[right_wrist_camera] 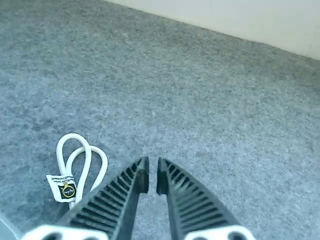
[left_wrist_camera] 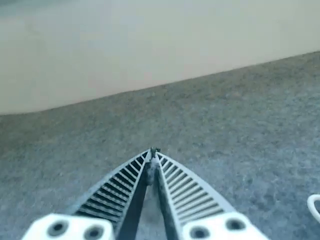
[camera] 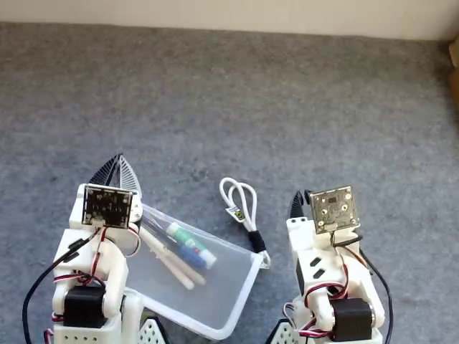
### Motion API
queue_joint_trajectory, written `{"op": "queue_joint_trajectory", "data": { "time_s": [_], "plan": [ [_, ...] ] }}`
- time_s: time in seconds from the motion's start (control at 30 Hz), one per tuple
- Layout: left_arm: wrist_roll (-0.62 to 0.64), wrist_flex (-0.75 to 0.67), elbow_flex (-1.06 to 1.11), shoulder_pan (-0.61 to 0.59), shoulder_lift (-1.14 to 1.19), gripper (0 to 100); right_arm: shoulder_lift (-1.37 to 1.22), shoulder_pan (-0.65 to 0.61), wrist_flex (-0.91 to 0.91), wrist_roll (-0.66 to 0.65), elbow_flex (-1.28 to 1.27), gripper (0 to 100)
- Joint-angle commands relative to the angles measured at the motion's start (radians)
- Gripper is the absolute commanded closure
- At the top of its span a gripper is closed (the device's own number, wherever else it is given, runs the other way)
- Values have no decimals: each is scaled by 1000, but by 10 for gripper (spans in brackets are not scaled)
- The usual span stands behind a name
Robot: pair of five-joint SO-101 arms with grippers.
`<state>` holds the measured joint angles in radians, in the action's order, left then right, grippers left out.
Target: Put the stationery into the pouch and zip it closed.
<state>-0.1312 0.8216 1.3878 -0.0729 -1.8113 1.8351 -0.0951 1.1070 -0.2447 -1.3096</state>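
Both arms flank the pouch (camera: 215, 308), left fingers (left_wrist_camera: 175, 190) pressed together and right fingers (right_wrist_camera: 120, 200) slightly open, both empty; stationery (camera: 190, 247) lies inside, so the pull cord (camera: 254, 239) probably awaits zipping.

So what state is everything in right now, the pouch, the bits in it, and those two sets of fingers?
Pouch: lying flat between the arms; cannot tell if zipped.
Stationery: inside the pouch, lying flat.
White cord loop: lying slack on the table at the pouch's corner.
Left gripper: fingers shut, holding nothing.
Right gripper: fingers slightly open, holding nothing.
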Motion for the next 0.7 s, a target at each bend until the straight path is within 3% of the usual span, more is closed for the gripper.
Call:
{"op": "queue_joint_trajectory", "data": {
  "time_s": [0.0,0.27,0.5,0.67],
  "plan": [
    [8,87,-35,-44,-13,994,2,-10,-30,-17,5,978],
    [6,247,-28,-45,-13,993,2,-12,-122,-17,5,978],
    [5,227,102,-42,-13,993,2,-12,-119,160,-48,981],
    [5,163,179,-42,-13,993,2,-8,-119,167,-180,984]
  ]
}}
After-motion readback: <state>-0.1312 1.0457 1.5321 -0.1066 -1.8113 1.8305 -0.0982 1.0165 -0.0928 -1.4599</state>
